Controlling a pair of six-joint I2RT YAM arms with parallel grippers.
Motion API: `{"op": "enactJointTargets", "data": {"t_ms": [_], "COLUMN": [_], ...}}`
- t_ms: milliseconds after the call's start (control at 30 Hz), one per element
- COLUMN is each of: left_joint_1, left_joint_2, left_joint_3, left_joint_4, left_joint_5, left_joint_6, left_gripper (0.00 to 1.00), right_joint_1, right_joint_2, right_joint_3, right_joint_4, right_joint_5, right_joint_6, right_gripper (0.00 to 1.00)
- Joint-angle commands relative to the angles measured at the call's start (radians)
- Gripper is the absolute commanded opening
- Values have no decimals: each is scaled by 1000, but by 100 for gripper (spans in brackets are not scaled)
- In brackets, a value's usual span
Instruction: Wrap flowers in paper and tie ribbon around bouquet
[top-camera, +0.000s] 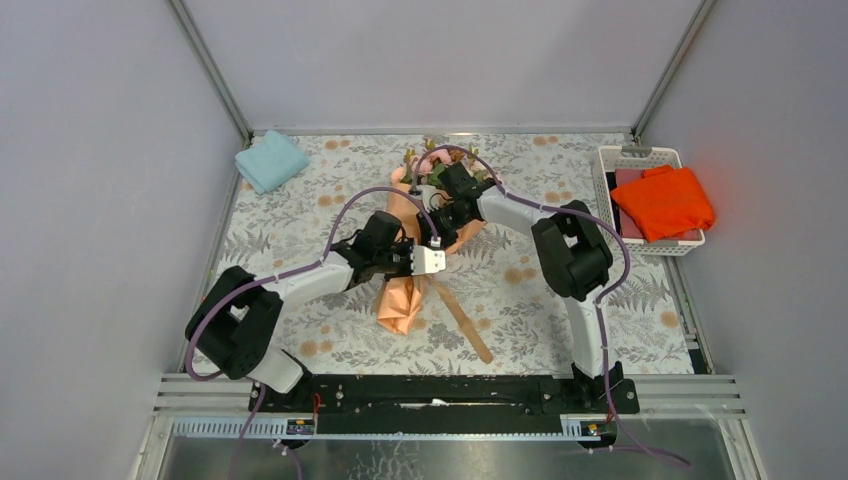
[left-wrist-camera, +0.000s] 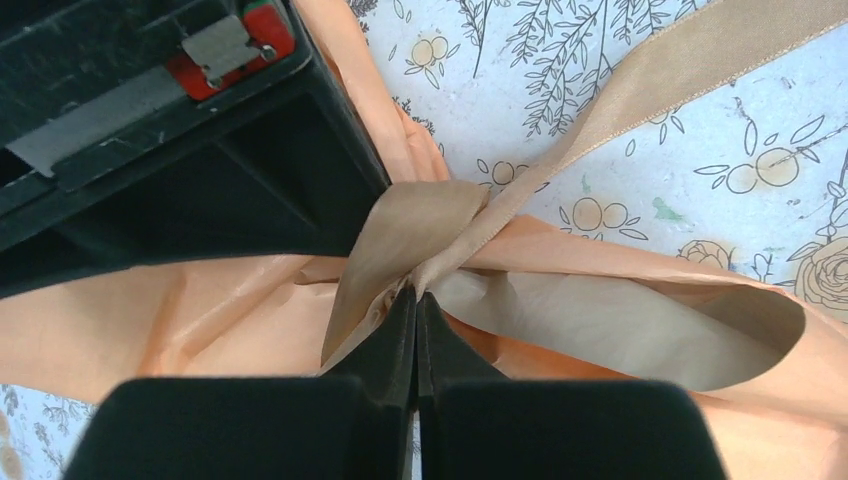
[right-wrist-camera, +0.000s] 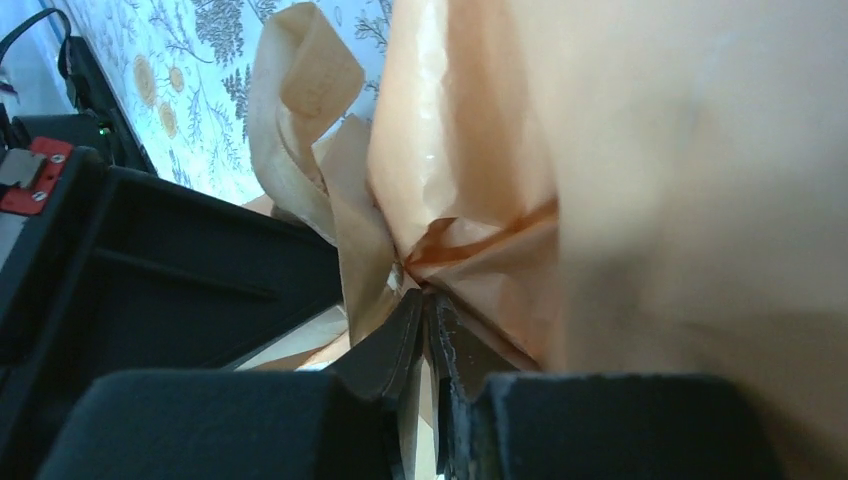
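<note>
The bouquet lies mid-table, pink flowers (top-camera: 432, 165) at the far end and the peach paper (top-camera: 400, 300) narrowing to a tail toward me. A tan ribbon (top-camera: 468, 325) crosses the cone's waist and trails toward the near right. My left gripper (top-camera: 432, 262) sits at the waist. In the left wrist view that gripper (left-wrist-camera: 416, 292) is shut on the ribbon (left-wrist-camera: 640, 85) at the crossing, over the paper (left-wrist-camera: 140, 325). My right gripper (top-camera: 437, 232) sits just beyond. In its own view it (right-wrist-camera: 427, 297) pinches a ribbon (right-wrist-camera: 300, 100) strip against the gathered paper (right-wrist-camera: 620, 150).
A white basket (top-camera: 610, 165) at the right edge holds a bright orange cloth (top-camera: 662, 203). A folded light blue cloth (top-camera: 271, 161) lies at the far left corner. Grey walls close the table on three sides. The two grippers are almost touching over the bouquet.
</note>
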Motion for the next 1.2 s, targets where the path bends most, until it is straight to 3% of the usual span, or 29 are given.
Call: {"op": "enactJointTargets", "data": {"t_ms": [0,133,500,800,933,1033,1167], "left_joint_1": [6,10,41,63,85,122,136], "left_joint_2": [-7,-16,-40,-25,-45,-81,-70], "left_joint_3": [-22,-30,-11,-33,-8,44,69], "left_joint_4": [62,54,-3,-17,-64,-138,-217], "left_joint_5": [21,24,122,122,154,256,250], "left_joint_6": [-4,-4,-17,50,50,32,85], "left_gripper": [5,16,13,20,30,38,42], "right_joint_1": [7,8,8,8,5,2,2], "right_joint_2": [-10,-23,-27,-13,-24,-34,-35], "right_joint_3": [9,-22,-97,-142,-166,-183,-207], "right_joint_4": [-19,30,178,296,341,369,438], "right_joint_5": [-145,-211,-308,-306,-344,-356,-368], "right_joint_6": [-74,-69,-30,40,64,85,135], "right_gripper": [14,15,21,28,29,30,31]}}
